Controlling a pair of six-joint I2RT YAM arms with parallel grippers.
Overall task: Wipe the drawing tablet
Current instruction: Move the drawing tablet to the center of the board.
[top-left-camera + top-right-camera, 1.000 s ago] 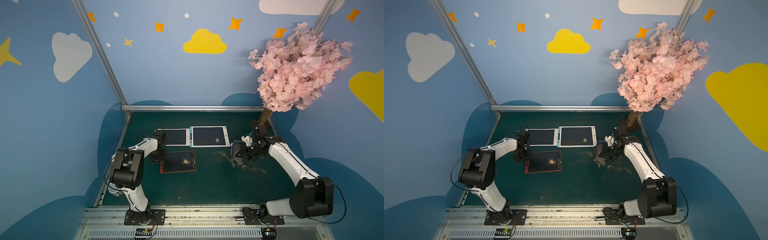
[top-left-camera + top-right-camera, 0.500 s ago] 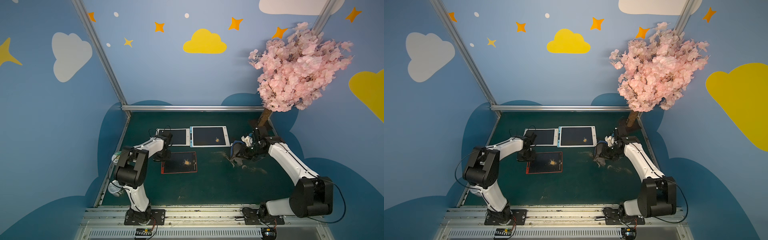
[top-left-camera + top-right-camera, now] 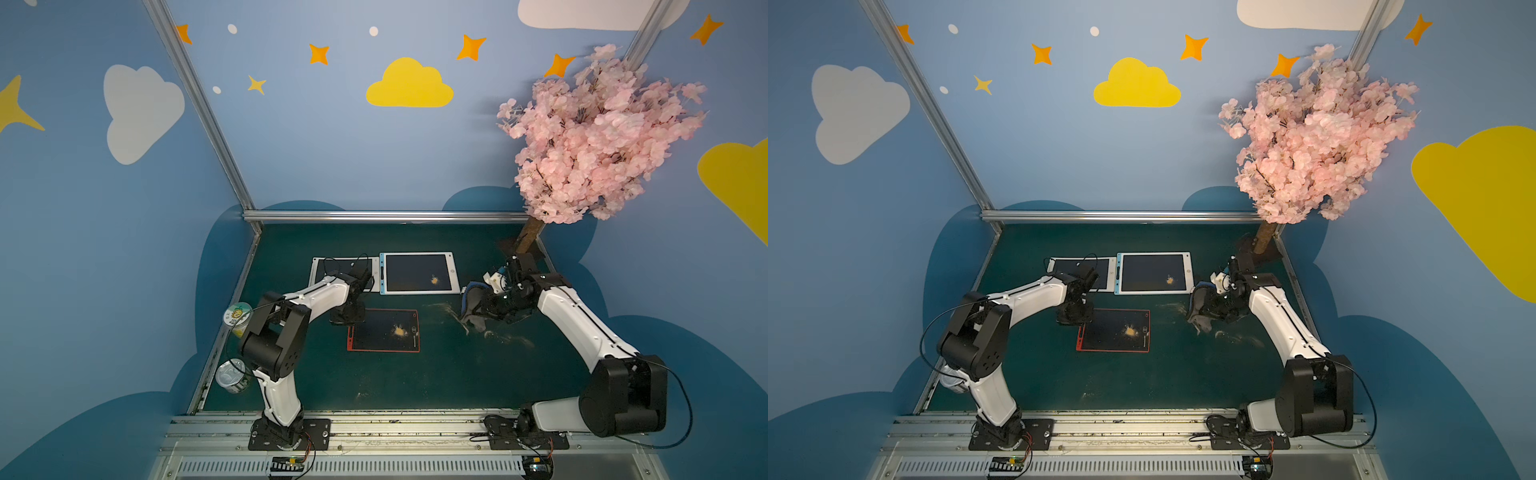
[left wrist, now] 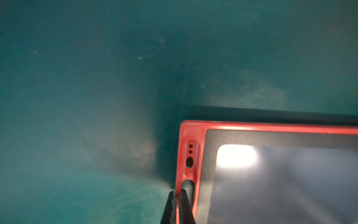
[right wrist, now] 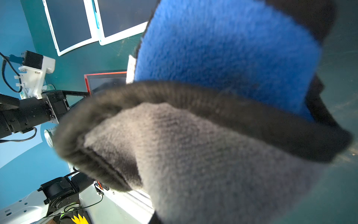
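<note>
Left gripper (image 4: 177, 195) was pinched tight on the rim of the red-framed black drawing tablet (image 3: 374, 338), bottom centre of the left wrist view; tablet lay flat mid-frame in both top views, orange smudge (image 3: 399, 331) on screen; right gripper (image 3: 478, 307) clamped a blue-and-grey fleece cloth (image 5: 222, 58) right of centre, clear of the tablet.

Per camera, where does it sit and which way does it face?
Top views: high in front, looking down on the table; left arm, right arm whole.
Left wrist: faces down at the red tablet corner; left gripper pinches its frame.
Right wrist: faces the held cloth; left arm beyond.
All share the red tablet.
</note>
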